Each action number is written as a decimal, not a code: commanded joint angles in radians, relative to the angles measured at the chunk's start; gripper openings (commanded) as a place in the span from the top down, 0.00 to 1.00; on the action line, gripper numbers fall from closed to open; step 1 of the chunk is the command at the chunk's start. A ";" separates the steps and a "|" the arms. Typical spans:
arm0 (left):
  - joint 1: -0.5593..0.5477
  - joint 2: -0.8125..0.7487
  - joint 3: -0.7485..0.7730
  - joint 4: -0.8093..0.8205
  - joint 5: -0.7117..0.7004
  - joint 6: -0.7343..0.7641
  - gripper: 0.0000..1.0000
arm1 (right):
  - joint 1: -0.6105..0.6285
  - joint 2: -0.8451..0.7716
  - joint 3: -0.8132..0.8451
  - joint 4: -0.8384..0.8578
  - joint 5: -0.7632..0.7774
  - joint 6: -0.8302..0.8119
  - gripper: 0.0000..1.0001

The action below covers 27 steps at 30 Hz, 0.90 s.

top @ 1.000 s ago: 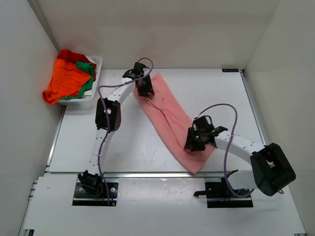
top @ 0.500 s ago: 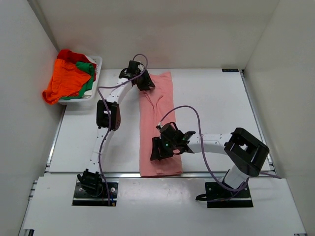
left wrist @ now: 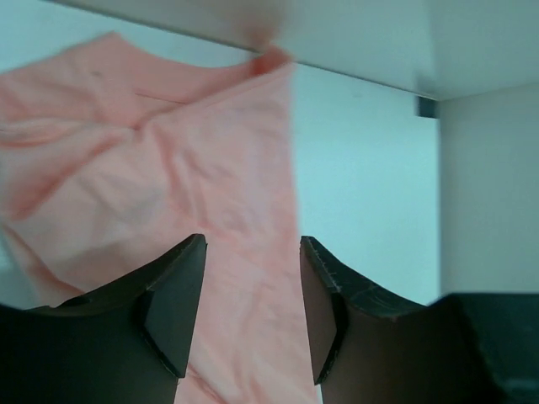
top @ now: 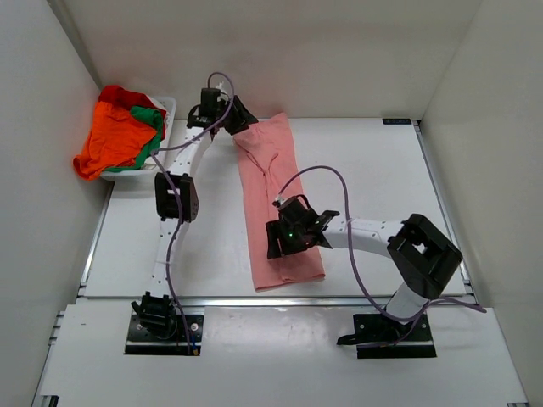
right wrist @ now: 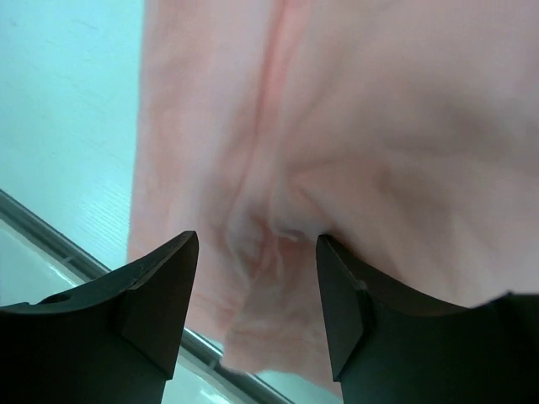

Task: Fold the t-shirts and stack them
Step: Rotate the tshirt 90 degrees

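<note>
The salmon pink t-shirt (top: 273, 195) lies on the table as a long narrow strip, from the back middle down to the front edge. My left gripper (top: 240, 119) is at its far left corner, jaws open, with pink cloth (left wrist: 168, 168) showing between and beyond the fingers. My right gripper (top: 278, 242) is over the shirt's near part, jaws open, with bunched pink cloth (right wrist: 278, 210) between them. The orange t-shirt (top: 114, 140), green t-shirt (top: 151, 119) and red t-shirt (top: 123, 95) are piled in a basket at the back left.
The white basket (top: 167, 106) stands against the left wall at the back left corner. White walls close in the table on the left, back and right. A metal rail (top: 212, 298) runs along the table's front edge, just below the shirt's hem.
The shirt went from lying diagonally towards the right to lying nearly straight. My right gripper swept its near end to the left. My left gripper moved back and to the left.
</note>
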 commanded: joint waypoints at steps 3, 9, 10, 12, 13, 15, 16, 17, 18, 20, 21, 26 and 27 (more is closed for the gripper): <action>-0.022 -0.422 -0.125 0.014 0.135 0.004 0.38 | -0.019 -0.155 0.020 -0.070 0.144 -0.087 0.42; -0.062 -1.113 -1.150 0.010 -0.018 0.159 0.33 | -0.140 -0.364 -0.113 -0.154 0.205 0.030 0.32; -0.077 -1.255 -1.356 0.021 -0.041 0.133 0.32 | -0.162 -0.408 -0.139 -0.163 0.202 0.033 0.31; -0.147 -1.445 -1.606 0.039 -0.171 0.119 0.33 | -0.197 -0.476 -0.225 -0.185 0.193 0.056 0.30; -0.205 -1.542 -1.734 0.045 -0.212 0.110 0.32 | -0.192 -0.516 -0.245 -0.191 0.203 0.061 0.30; -0.279 -1.665 -1.908 0.082 -0.282 0.050 0.32 | -0.174 -0.570 -0.320 -0.192 0.222 0.087 0.32; -0.304 -1.714 -2.015 0.114 -0.273 0.003 0.32 | -0.157 -0.585 -0.341 -0.201 0.237 0.120 0.31; -0.313 -1.753 -2.104 0.134 -0.259 -0.040 0.32 | -0.150 -0.600 -0.354 -0.215 0.259 0.124 0.32; -0.332 -1.770 -2.167 0.151 -0.253 -0.074 0.32 | -0.134 -0.611 -0.383 -0.232 0.268 0.155 0.31; -0.414 -1.813 -2.228 0.176 -0.274 -0.115 0.32 | -0.123 -0.642 -0.435 -0.223 0.271 0.199 0.35; -0.431 -1.823 -2.257 0.182 -0.286 -0.141 0.32 | -0.113 -0.665 -0.453 -0.220 0.282 0.217 0.35; -0.551 -1.810 -2.306 0.234 -0.288 -0.215 0.33 | -0.165 -0.715 -0.543 -0.160 0.205 0.235 0.40; -0.563 -1.799 -2.311 0.240 -0.302 -0.224 0.33 | -0.160 -0.715 -0.555 -0.146 0.198 0.234 0.40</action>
